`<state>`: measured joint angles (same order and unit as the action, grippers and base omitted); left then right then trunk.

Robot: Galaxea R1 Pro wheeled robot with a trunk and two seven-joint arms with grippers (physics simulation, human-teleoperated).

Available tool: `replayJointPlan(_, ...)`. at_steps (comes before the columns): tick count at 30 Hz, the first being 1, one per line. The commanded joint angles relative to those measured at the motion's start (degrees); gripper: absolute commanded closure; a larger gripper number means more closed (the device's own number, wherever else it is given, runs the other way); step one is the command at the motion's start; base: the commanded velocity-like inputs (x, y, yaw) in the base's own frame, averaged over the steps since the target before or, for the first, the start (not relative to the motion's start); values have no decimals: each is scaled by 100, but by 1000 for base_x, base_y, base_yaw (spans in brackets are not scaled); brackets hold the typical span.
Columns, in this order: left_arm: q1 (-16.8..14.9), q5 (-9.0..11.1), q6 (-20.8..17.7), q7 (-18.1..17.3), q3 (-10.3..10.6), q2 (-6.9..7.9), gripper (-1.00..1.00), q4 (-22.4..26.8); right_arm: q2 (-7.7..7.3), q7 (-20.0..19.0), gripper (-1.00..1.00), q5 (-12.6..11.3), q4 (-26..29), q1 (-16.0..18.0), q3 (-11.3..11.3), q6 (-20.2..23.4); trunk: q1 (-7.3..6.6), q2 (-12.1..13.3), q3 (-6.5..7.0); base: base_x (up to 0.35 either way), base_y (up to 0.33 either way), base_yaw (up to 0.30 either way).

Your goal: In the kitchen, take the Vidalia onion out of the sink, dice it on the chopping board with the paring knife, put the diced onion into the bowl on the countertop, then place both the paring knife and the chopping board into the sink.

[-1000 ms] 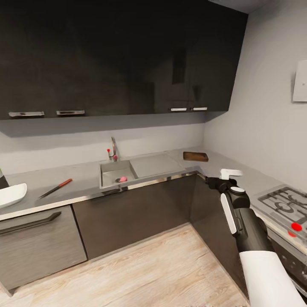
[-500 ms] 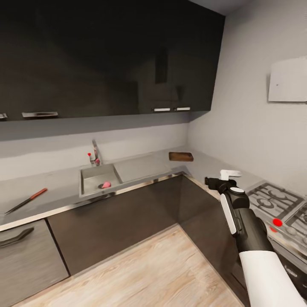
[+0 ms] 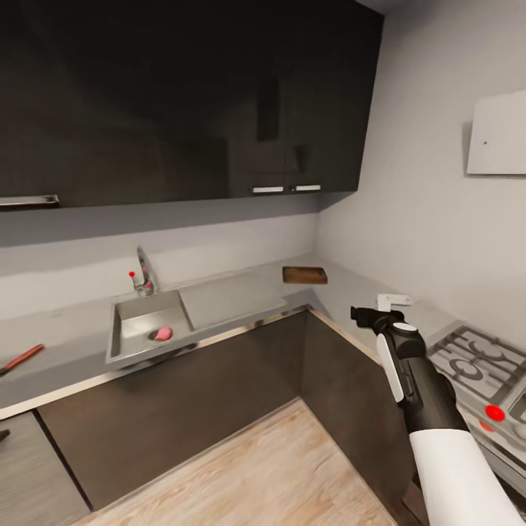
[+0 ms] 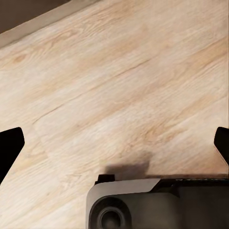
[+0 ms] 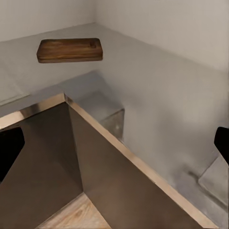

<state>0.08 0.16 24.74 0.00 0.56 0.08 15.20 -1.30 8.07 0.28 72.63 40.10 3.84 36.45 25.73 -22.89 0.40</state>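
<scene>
The small pinkish-red Vidalia onion [image 3: 164, 333] is lying in the rectangular stainless steel sink [image 3: 139, 343], close to the round drain on the basin floor. Behind the basin an angular chrome tap [image 3: 145, 272] is standing beside a small red-knobbed lever [image 3: 132, 275], and the flat drainboard is stretching away from the basin toward the corner of the room.

The dark brown wooden chopping board [image 3: 305, 275] is resting flat on the long grey countertop [image 3: 241, 288] in that corner, near the back wall and well apart from the sink; in the right wrist view the same board [image 5: 69, 49] is lying beyond the inner angle of the counter's chrome-edged front. At the far left edge of the head view a knife with a reddish handle [image 3: 20, 359] is lying on the counter, cut off by the frame.

The right gripper [image 3: 380, 307] is hovering in front of the counter's right-hand run, near a gas hob with grey grates and a red knob [image 3: 483, 365]. Its dark fingertips [image 5: 9, 145] are sitting at opposite edges of the right wrist view, spread wide with nothing between them. The left gripper [image 4: 114, 145] is pointing down at the light wood floor [image 4: 119, 90], its fingers likewise wide apart and empty.

Glossy black upper cabinets with chrome bar handles [image 3: 183, 102] are hanging above the grey wall.
</scene>
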Motion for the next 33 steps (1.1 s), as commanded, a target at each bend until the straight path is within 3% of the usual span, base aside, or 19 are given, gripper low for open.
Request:
replayJointPlan(1, 1, 2, 14, 0, 5, 1, -100, 1, -2, 17, -100, 4, 2, 0, -5, 29, 5, -3, -1, 345, -118, 0)
replayJointPlan(8, 1, -2, 14, 0, 5, 1, -100, 1, 5, 27, -100, 1, -63, 4, -6, 29, 5, -3, -1, 319, -119, 0)
replayJointPlan(17, 1, -5, 14, -2, 5, 1, -100, 1, 6, 21, -100, -1, -73, 4, -6, 26, 5, -3, -1, 101, -24, -23)
replayJointPlan(33, 1, 6, 14, -1, 5, 1, -100, 1, 7, 26, -100, -2, -73, 4, -6, 24, 5, -3, -1, 327, 0, -237)
